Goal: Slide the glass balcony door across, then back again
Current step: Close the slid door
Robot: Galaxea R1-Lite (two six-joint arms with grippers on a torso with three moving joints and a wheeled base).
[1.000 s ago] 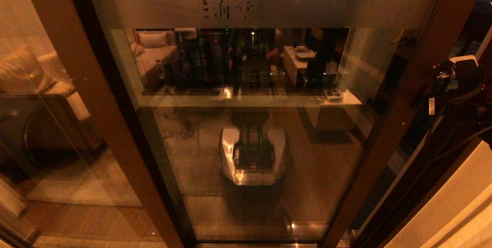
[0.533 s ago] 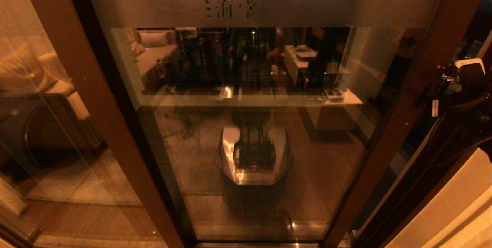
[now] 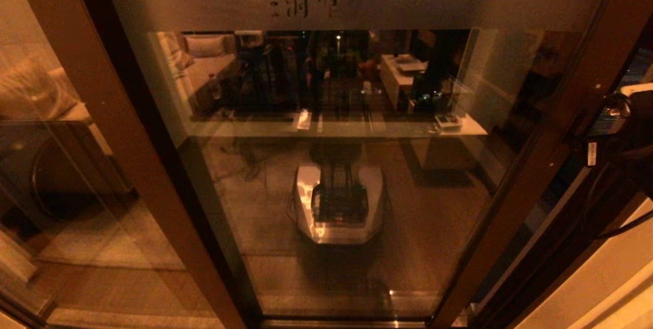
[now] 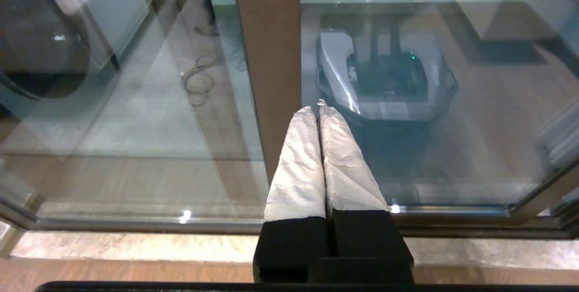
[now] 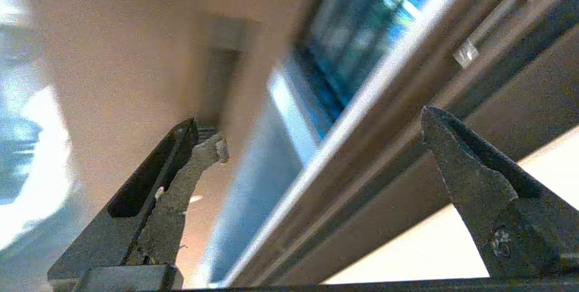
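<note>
The glass balcony door (image 3: 553, 125) fills the head view, dark reddish-brown framed, with a frosted band (image 3: 459, 2) of etched characters near the top. My right arm (image 3: 630, 135) is at the door's right stile, at the view's right edge. In the right wrist view the right gripper (image 5: 319, 129) is open wide. The brown stile (image 5: 135, 56) and the gap beside it lie between its fingers (image 5: 176, 192). A dark recess (image 5: 221, 56) shows just beyond one fingertip, and I cannot tell whether they touch. My left gripper (image 4: 315, 107) is shut and empty, low before the brown post (image 4: 267, 56).
A fixed glass panel (image 3: 51, 166) with a wide brown post (image 3: 92, 89) stands to the left. The floor track (image 4: 135, 226) and a stone sill (image 4: 135, 246) run below. A pale wall (image 3: 602, 278) borders the door frame on the right. The glass reflects my own base (image 3: 339, 206).
My right arm has shifted rightward and lower at the door's right stile. That stile sits slightly further right, and the frosted band stands higher in the head view.
</note>
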